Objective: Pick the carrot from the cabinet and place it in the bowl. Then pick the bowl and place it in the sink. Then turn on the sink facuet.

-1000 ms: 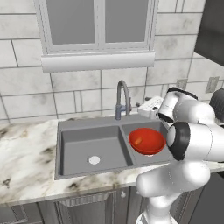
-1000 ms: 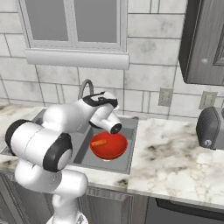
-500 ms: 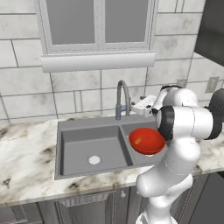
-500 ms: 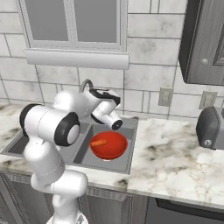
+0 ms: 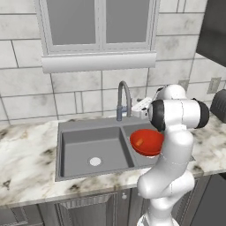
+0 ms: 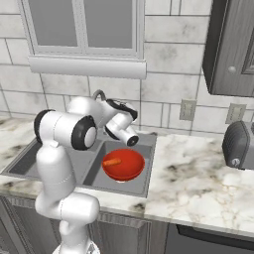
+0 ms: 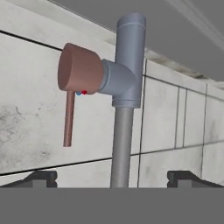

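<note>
Now the gripper, jaws spread wide and holding nothing, faces the sink facuet close ahead at the sink's back edge, its stem between the fingertips.

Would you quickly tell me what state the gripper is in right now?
Gripper: open, holding nothing, fingertips spread wide either side of the sink faucet stem.

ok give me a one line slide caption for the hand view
Open tool faces the sink faucet stem, its brown side lever hanging down untouched.
</note>
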Motion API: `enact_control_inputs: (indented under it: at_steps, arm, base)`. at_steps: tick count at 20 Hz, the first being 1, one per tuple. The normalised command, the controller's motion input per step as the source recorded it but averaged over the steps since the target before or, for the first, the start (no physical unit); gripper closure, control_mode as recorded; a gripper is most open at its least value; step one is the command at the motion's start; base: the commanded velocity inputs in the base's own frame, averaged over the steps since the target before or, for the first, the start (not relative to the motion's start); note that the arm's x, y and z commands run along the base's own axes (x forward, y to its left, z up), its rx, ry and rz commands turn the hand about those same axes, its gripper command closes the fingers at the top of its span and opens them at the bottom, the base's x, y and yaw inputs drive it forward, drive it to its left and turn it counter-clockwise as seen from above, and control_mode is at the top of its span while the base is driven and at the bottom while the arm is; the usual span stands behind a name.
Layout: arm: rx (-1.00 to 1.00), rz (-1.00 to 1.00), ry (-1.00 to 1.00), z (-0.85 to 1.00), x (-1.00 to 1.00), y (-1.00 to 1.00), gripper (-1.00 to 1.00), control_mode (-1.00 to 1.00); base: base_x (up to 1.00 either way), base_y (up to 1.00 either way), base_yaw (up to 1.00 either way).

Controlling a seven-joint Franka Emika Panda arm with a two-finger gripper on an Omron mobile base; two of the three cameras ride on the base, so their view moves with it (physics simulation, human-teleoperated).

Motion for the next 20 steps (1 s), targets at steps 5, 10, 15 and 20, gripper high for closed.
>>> enact_control_inputs:
  at_steps: [5,10,15,20]
  arm:
    - [0.00,-0.04,0.00,-0.03,0.48,0.01,-1.00,-1.00]
    - [0.00,-0.05,0.01,0.00,0.47,0.00,-1.00,-1.00]
    - [0.00,-0.04,0.06,-0.08,0.39,0.00,-1.00,-1.00]
    - [0.00,-0.04,0.09,-0.19,0.40,0.00,-1.00,-1.00]
  base:
    - [0.00,0.00,0.00]
    - [0.00,0.00,0.00]
    - [0.00,0.00,0.00]
    - [0.00,0.00,0.00]
